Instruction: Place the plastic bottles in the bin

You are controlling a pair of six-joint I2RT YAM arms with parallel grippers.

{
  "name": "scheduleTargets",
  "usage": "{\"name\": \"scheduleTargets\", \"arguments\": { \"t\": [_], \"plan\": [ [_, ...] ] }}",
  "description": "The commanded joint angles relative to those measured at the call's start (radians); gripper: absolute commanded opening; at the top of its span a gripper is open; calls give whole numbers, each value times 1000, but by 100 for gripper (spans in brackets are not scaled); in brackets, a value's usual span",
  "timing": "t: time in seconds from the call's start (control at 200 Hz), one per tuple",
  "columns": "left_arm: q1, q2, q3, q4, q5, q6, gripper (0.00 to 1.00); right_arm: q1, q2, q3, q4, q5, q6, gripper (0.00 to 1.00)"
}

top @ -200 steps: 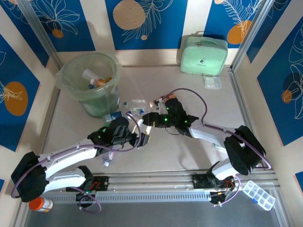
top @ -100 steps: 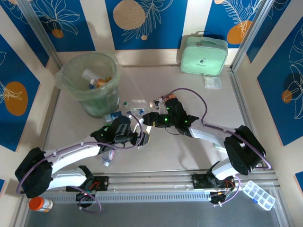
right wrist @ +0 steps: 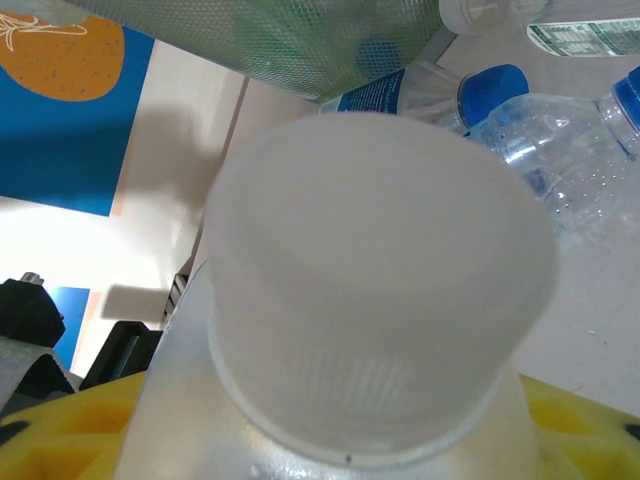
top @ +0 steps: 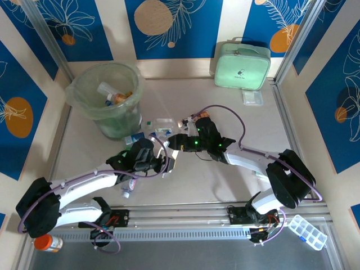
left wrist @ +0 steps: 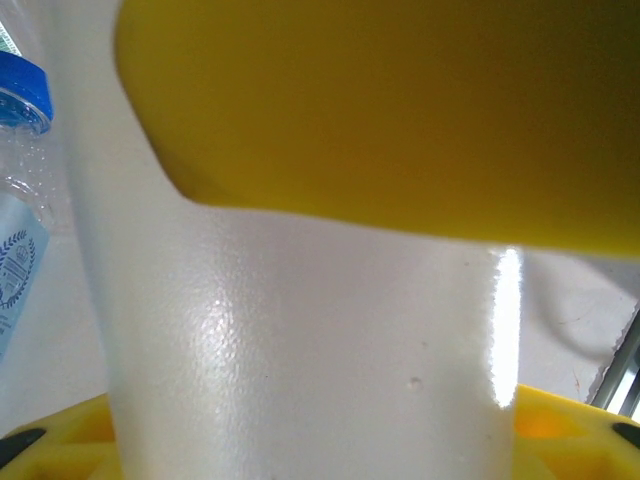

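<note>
Frame centre, handover step judged underway: the left gripper [top: 168, 163] is clamping a white bottle [left wrist: 300, 350]; whether the right gripper [top: 178, 142] is gripping it cannot be told. Next: carrying it to the bin [top: 114, 121], upper left.

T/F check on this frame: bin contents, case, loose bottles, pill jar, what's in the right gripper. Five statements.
1. The bin already has bottles in it. True.
2. The mint-green case stands by the arm bases. False: it stands at the far edge, right of the bin.
3. Clear blue-capped bottles lie loose beside the bin. True.
4. The orange-capped jar is in the bin. False: it lies at the near left corner.
5. A white-capped bottle sits between the fingers of the right gripper. True.
</note>
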Motion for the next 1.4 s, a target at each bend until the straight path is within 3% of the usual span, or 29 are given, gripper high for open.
{"name": "scheduleTargets", "arguments": {
  "t": [0.0, 0.05, 0.105, 0.195, 0.28, 0.44, 0.59, 0.76, 0.925, 1.06, 1.2, 1.396],
  "plan": [
    [6, -57, -10, 22, -39, 16, 38, 8, -39, -2, -35, 51, -42, 77],
    [7, -75, -18, 25, -50, 13, 36, 13, -63, -15, -32, 78, -55, 84],
    [7, -89, -25, 28, -57, 8, 27, 21, -94, -28, -32, 113, -70, 91],
    [6, -103, -23, 21, -58, 4, 18, 36, -149, -57, -24, 190, -91, 95],
    [6, -113, 0, -14, -81, -2, 3, 43, -211, -97, -3, 268, -98, 95],
    [6, -154, 69, -129, -159, -37, 6, 51, -352, -175, -1, 439, -112, 95],
    [7, -179, 224, -334, -271, -115, 0, 53, -440, -201, -69, 607, -94, 94],
    [7, -134, 515, -594, -423, -238, 0, 52, -422, -181, -122, 671, -84, 92],
    [23, 25, 891, -852, -627, -323, 1, 61, -360, -155, -130, 691, -101, 92],
    [111, 168, 1159, -1001, -680, -409, 0, 75, -305, -129, -142, 709, -109, 92],
    [305, 269, 1305, -1032, -520, -531, 1, 94, -262, -101, -164, 727, -111, 91],
    [464, 445, 1536, -1150, -483, -619, 0, 128, -227, -79, -161, 746, -128, 92]
  ]
}}
